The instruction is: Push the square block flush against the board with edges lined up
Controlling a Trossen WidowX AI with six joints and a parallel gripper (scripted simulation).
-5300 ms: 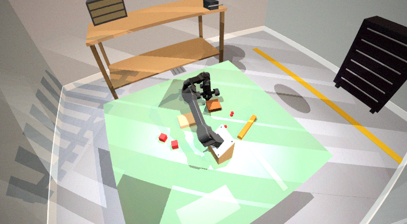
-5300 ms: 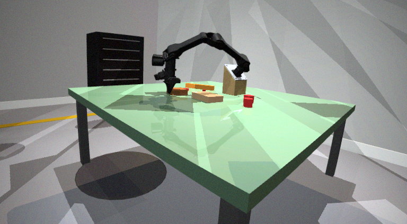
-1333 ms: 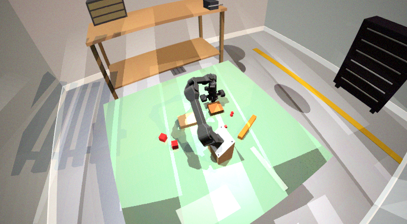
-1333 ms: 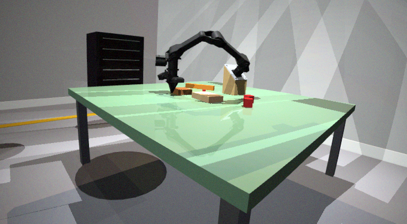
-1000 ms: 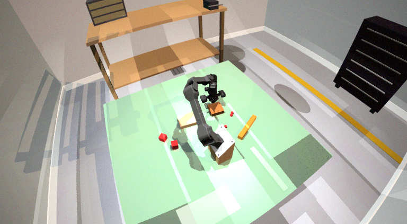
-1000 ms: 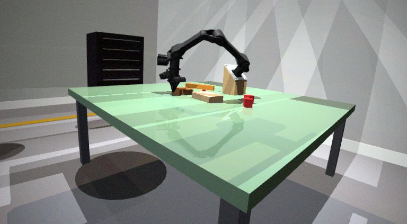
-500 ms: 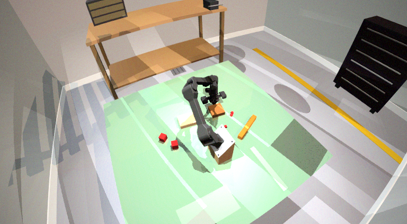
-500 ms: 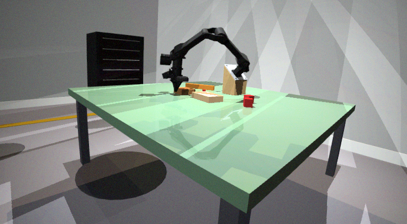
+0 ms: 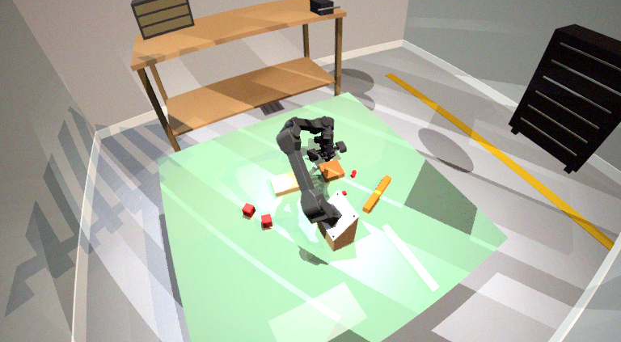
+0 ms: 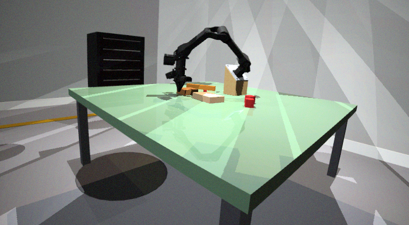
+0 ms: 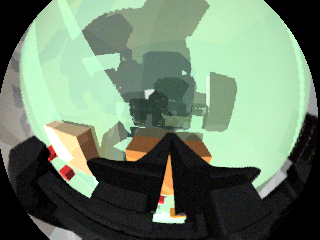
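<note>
The square orange block (image 9: pixel 331 169) (image 10: pixel 184 91) (image 11: pixel 136 151) lies flat on the table. My gripper (image 9: pixel 324 158) (image 10: pixel 180 90) (image 11: pixel 170 136) is shut and empty, pointing down at the block's side away from the arm's base. The tips are low and close to that side; whether they touch it I cannot tell. A pale wooden rectangular piece (image 9: pixel 283 185) (image 10: pixel 205 96) (image 11: pixel 82 146) lies beside the block, with a gap between them. A long orange bar (image 9: pixel 376 195) (image 10: pixel 198 86) lies apart on the other side. Which of these two is the board, I cannot tell for certain.
Two red cubes (image 9: pixel 248 209) (image 9: pixel 266 221) stand beyond the pale piece. Small red pieces (image 9: pixel 353 173) (image 9: pixel 344 192) lie between the orange block and the long bar. The arm's box-shaped base (image 9: pixel 344 233) (image 10: pixel 230 85) stands behind them.
</note>
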